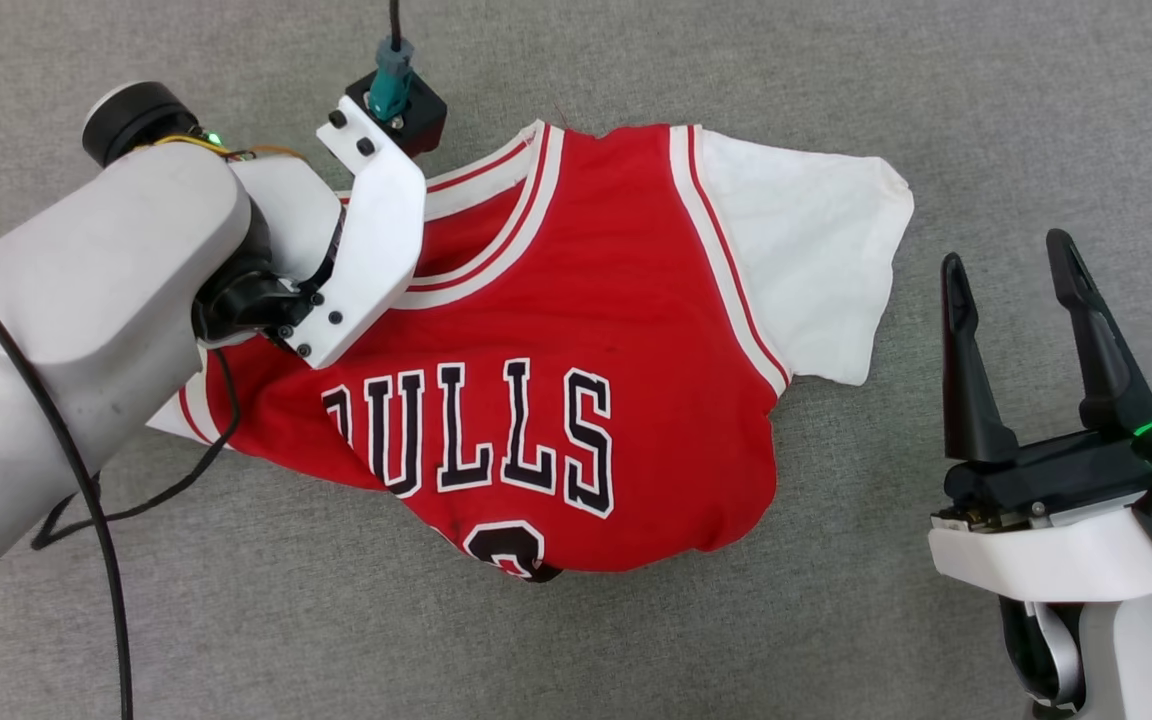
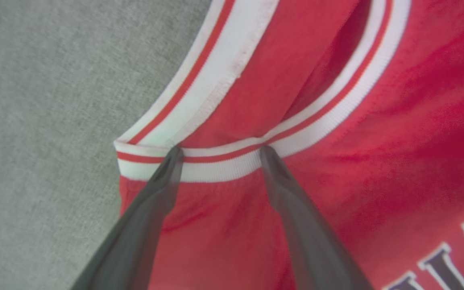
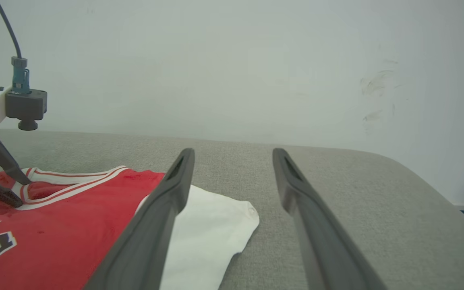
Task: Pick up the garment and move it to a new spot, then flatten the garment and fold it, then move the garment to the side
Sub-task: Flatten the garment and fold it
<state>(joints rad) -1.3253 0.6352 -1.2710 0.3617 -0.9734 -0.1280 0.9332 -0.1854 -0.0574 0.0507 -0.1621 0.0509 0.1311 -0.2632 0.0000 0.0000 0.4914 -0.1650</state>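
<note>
While the garment (image 1: 576,330) lies front-up, left gripper (image 2: 220,155) wide at collar (image 1: 496,160), right gripper (image 1: 1008,250) wide alongside.

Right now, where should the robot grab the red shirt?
Probably the striped collar band, coming straight down from above. The shirt lies front up and the neck gapes open there, giving a thick edge to pinch; the left arm's jaws stand open across it.

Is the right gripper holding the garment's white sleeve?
No, the right gripper stands open beside the garment, its jaws clear of the white sleeve.
</note>
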